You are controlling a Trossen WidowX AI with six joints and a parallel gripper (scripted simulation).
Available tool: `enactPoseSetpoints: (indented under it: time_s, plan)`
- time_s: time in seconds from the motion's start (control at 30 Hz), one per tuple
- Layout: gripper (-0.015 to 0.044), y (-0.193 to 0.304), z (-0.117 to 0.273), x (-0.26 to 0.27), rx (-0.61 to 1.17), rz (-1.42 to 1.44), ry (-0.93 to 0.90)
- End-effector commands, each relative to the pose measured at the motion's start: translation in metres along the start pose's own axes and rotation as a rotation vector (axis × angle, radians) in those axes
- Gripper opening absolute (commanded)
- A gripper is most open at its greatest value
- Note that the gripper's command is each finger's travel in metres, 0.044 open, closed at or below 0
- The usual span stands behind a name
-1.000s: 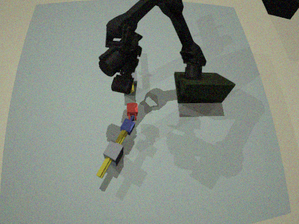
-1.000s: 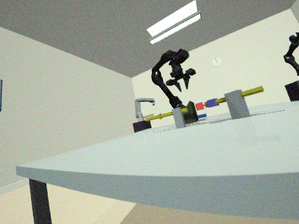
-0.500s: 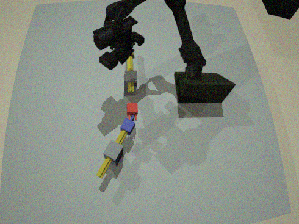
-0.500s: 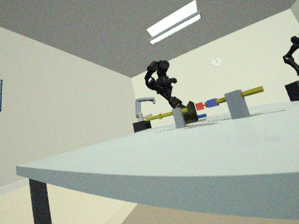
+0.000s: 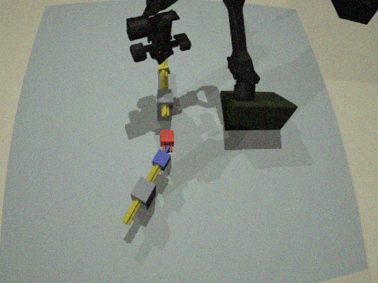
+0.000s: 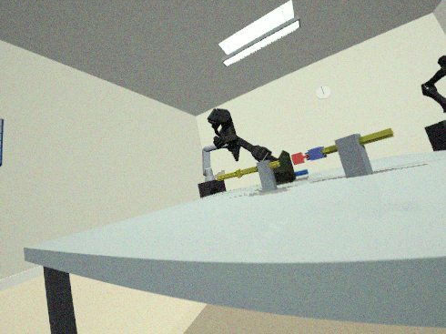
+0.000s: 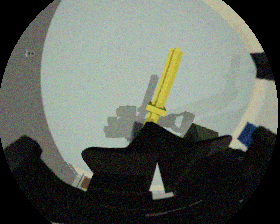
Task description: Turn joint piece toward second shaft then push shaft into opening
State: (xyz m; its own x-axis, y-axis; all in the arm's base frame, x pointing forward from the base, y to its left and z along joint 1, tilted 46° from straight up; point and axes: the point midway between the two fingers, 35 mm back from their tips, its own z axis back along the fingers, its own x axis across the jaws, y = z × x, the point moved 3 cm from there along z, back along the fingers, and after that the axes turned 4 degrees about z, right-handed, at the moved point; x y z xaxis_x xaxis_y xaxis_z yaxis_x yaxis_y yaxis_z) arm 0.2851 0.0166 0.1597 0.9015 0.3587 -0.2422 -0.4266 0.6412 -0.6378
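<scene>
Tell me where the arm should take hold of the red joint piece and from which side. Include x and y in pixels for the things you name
Best grip is probably the solid square body of the red piece (image 5: 167, 136) (image 6: 298, 158), coming from above with the fingers on its two long-side faces. It stands raised off the table, and its thin prongs reach toward the blue piece (image 5: 161, 159) (image 6: 316, 154), so the block end offers flatter faces.

Long ceiling light (image 6: 261, 31), pale walls (image 6: 91, 136).
</scene>
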Motion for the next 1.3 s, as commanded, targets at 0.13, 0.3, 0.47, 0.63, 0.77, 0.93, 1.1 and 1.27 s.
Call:
enactPoseSetpoints:
  time_s: [0.13, 0.3, 0.47, 0.63, 0.77, 0.93, 1.1, 1.27]
  plan:
    - [0.0, -0.033, -0.017, -0.039, -0.037, -0.292, 0.017]
    - [0.0, -0.034, -0.018, -0.042, -0.04, -0.314, 0.019]
    - [0.0, -0.035, -0.018, -0.042, -0.04, -0.314, 0.019]
    - [0.0, -0.035, -0.024, -0.042, -0.04, -0.314, 0.019]
    - [0.0, -0.035, -0.031, -0.042, -0.04, -0.315, 0.019]
    - [0.0, -0.036, -0.039, -0.042, -0.04, -0.315, 0.018]
    - [0.0, -0.036, -0.046, -0.043, -0.04, -0.315, 0.019]
    - [0.0, -0.036, -0.044, -0.043, -0.035, -0.317, 0.021]
